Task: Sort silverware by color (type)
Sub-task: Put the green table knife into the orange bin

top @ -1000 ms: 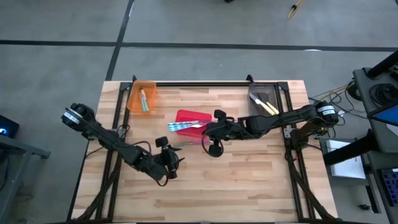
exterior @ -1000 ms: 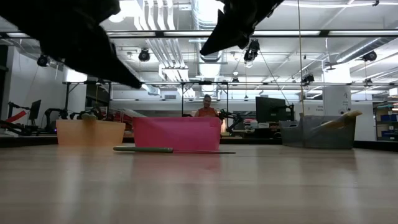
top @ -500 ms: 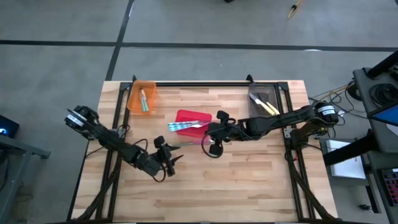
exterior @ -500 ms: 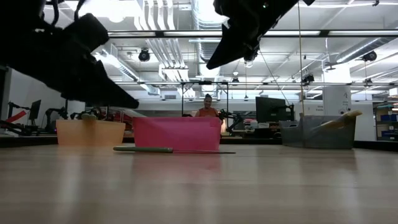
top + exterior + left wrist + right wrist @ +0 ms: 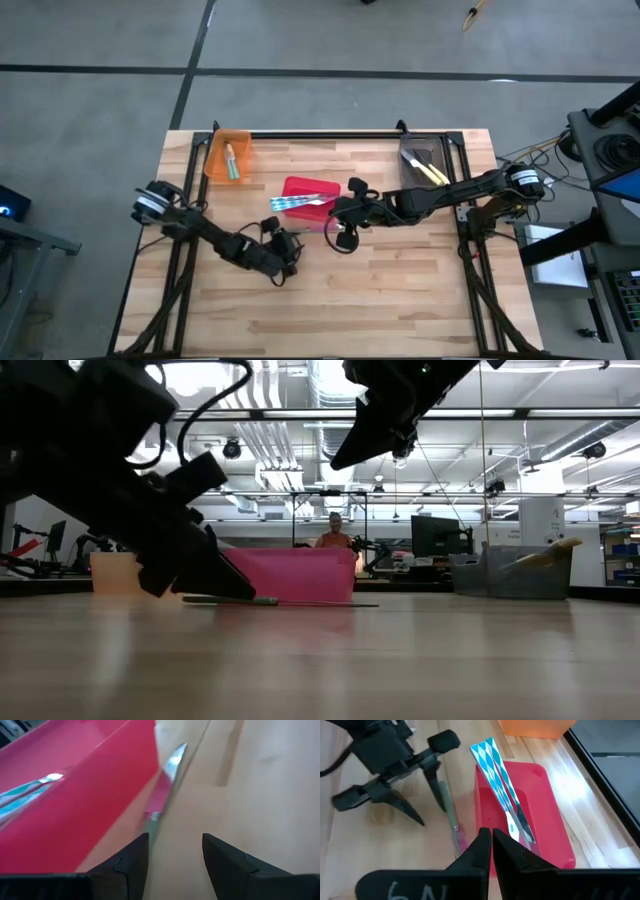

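From my right wrist cam the left pincer (image 5: 417,787) sits spread over the green knife (image 5: 451,820); overhead only partly hides that knife.

Bright ceiling lights backlight the low view — arms silhouetted; left wrist view blurred.

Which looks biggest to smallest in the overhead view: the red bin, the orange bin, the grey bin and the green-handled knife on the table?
1. Red bin and grey bin: look much alike, and an arm covers part of the grey one, so no ranking between them.
2. Orange bin: slightly smaller.
3. Green-handled knife: clearly smallest, a thin sliver beside the red bin.
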Controlling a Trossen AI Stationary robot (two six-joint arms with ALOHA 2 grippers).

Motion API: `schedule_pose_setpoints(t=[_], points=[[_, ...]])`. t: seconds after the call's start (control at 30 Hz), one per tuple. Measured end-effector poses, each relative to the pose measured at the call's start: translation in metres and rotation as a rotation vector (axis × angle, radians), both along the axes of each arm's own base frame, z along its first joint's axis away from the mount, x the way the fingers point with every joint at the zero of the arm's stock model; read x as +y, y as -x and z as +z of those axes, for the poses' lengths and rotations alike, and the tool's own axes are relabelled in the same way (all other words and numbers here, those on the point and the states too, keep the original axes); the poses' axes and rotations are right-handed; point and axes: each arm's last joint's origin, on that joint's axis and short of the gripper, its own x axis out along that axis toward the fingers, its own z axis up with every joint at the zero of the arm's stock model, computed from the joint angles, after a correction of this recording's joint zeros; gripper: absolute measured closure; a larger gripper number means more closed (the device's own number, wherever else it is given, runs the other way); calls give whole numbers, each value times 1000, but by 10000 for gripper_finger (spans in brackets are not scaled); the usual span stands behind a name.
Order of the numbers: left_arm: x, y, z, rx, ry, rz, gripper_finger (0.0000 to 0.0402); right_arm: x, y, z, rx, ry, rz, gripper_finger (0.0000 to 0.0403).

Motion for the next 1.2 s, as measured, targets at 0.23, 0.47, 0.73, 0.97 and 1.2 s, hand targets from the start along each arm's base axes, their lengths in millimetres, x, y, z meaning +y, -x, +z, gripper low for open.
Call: schedule_pose_setpoints(t=[0.23,0.47,0.73,0.97,1.2], points=[[14,-3,-2,52,-8,-38,238,-1,0,0,2,7,1,394],[19,-4,-3,69,-5,-50,238,-1,0,0,2,6,1,394],[15,-6,-3,74,73,-120,238,-1,0,0,1,2,-2,394],[-2,-11,4,71,160,-250,238,-1,0,0,-4,-14,-13,394],[-5,-12,7,50,110,-217,238,-1,0,0,-5,-16,-15,394]])
